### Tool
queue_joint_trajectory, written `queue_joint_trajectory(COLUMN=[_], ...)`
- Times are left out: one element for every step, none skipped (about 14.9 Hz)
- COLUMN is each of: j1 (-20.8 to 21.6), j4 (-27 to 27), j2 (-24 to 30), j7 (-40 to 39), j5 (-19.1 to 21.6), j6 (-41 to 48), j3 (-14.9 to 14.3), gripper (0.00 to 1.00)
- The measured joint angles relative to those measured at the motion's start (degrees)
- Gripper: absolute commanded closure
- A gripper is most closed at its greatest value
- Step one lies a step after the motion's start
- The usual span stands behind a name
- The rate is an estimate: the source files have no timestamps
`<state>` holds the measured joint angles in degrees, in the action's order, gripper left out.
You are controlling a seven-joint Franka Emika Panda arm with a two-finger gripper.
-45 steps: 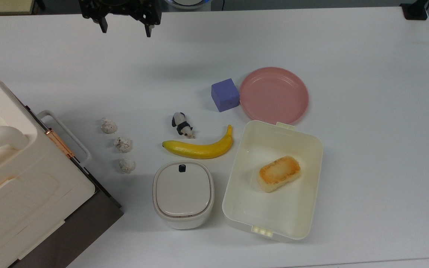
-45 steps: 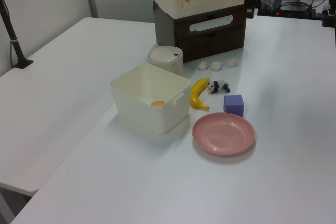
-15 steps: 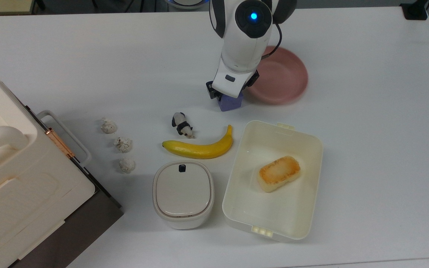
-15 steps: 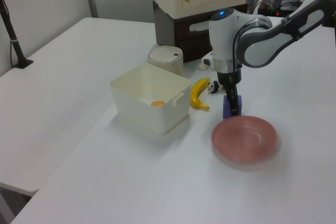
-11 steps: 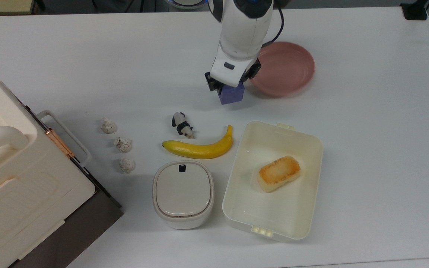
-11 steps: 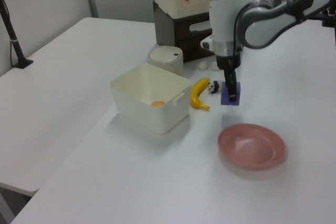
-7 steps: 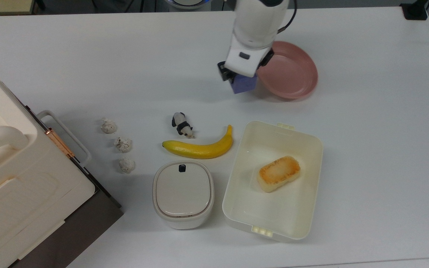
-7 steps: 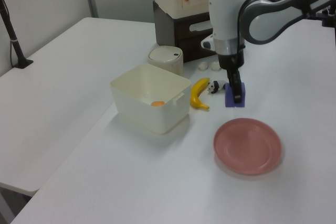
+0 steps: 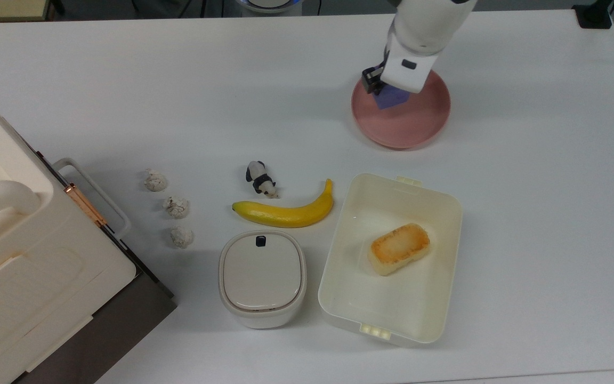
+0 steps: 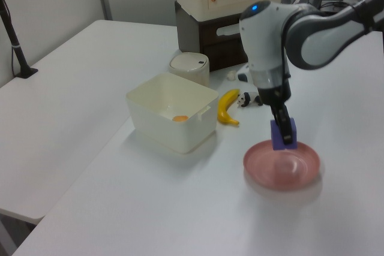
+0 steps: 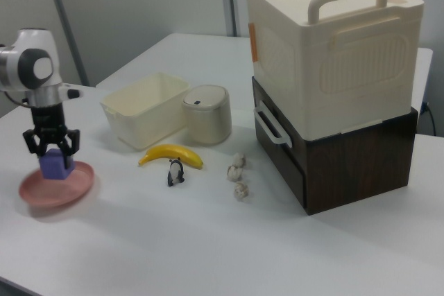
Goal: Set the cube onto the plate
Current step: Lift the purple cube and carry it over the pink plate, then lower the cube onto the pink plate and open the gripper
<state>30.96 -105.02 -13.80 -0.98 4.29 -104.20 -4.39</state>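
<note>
Our two-finger gripper [image 11: 51, 149] pinches the small purple-blue block [image 11: 54, 164] between its jaws, the round pink plastic plate [image 11: 57, 186] directly below them.

Purple-blue cube [image 11: 54, 163]; pink plate [image 9: 419, 128]; white arm [image 10: 267, 40] with black gripper [image 11: 51, 141]; yellow banana [image 9: 285, 212]; black-and-white panda figure [image 9: 259, 179]; cream container [image 9: 339, 266] holding a golden-brown bread piece [image 9: 398, 248]; white table [image 9: 525, 213].
</note>
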Motion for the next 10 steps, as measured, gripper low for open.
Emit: queue_joint_trajectory(j1=[0.5, 0.8, 0.9, 0.9, 0.9, 0.9, 0.8, 0.8, 0.7, 0.6], j4=[-0.4, -0.7, -0.8, -0.8, -0.8, -0.7, -0.7, -0.5, -0.3, 0.0], j2=[-0.2, -0.6, -1.1, -1.5, -1.8, -2.0, -2.1, -2.0, -2.0, -1.8], j7=[1.2, 2.9, 4.7, 6.2, 7.4, 8.4, 9.2, 9.6, 9.9, 10.1], j5=[0.0, 0.0, 0.0, 0.0, 0.0, 0.0, 0.0, 0.0, 0.0, 0.0], j6=[0.0, 0.0, -0.3, -1.1, -1.9, -2.5, -2.6, -2.6, -2.6, -2.6], j3=[0.5, 1.0, 1.3, 1.5, 1.5, 1.5, 1.5, 1.4, 1.3, 1.1], gripper=[0.0, 0.0, 0.0, 0.0, 0.0, 0.0, 0.0, 0.0, 0.0, 0.0])
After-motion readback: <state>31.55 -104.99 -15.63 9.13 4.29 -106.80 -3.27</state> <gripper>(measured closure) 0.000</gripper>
